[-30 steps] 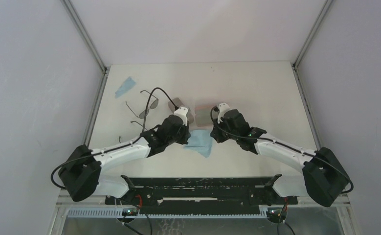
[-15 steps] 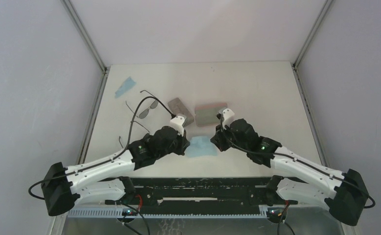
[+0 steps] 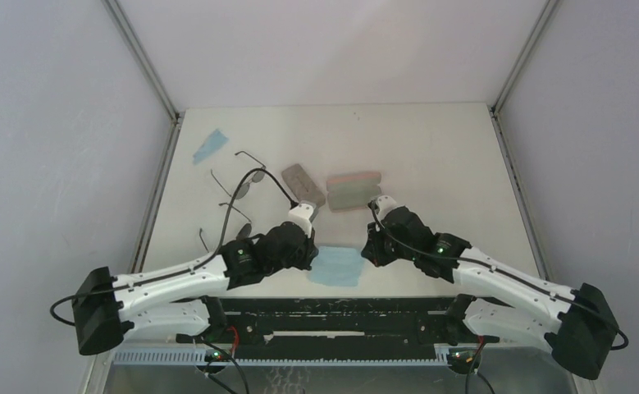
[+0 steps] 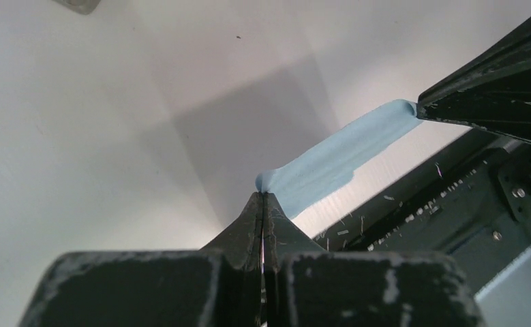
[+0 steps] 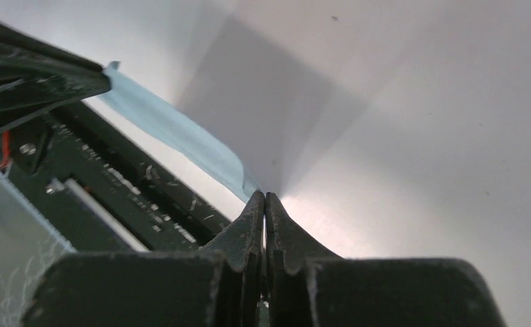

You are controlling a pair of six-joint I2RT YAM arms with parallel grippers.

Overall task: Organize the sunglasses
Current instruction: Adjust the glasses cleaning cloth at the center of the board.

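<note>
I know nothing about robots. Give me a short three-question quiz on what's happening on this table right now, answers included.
1. True or false: the left end effector and the right end effector both pinch the same light blue cloth.
2. Multiple choice: the sunglasses lie A) between the two end effectors, B) on the left part of the table, untouched, C) inside a case.
3. What colour is the case lying beside the grey-brown case?
Key: 1 true; 2 B; 3 grey-green, with a pink strip along its back.
</note>
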